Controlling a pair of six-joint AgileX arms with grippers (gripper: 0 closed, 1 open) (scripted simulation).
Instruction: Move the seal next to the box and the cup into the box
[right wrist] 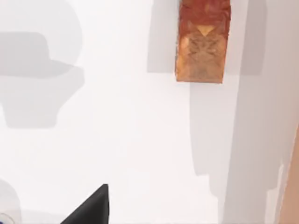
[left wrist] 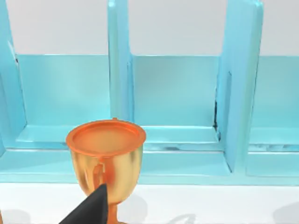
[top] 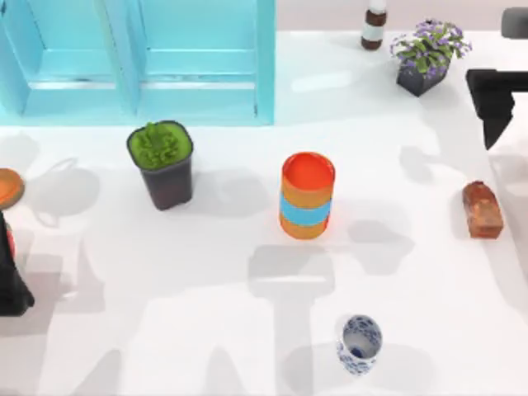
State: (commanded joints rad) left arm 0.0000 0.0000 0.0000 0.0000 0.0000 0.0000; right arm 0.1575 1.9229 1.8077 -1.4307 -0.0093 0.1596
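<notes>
Right arm (top: 495, 99) parked above seal (top: 483, 209), left arm (top: 12, 272) at table's left edge

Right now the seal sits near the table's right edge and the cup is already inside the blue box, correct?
Not quite. The seal is near the right edge, but the cup stands on the table's front, far from the blue box, as the top view shows.

White surface (top: 206, 330) – glossy, evenly lit, soft grey shadows falling across it in several directions. Along the far edge at the top view's left stands a pale turquoise shelf-like structure (top: 140, 58) – upright dividers, open compartments, a low ledge along the base. Left wrist view: its back panels and dividers (left wrist: 238, 84) rise above the white surface. A tan strip borders the surface edge (right wrist: 289, 186) in the right wrist view.
</notes>
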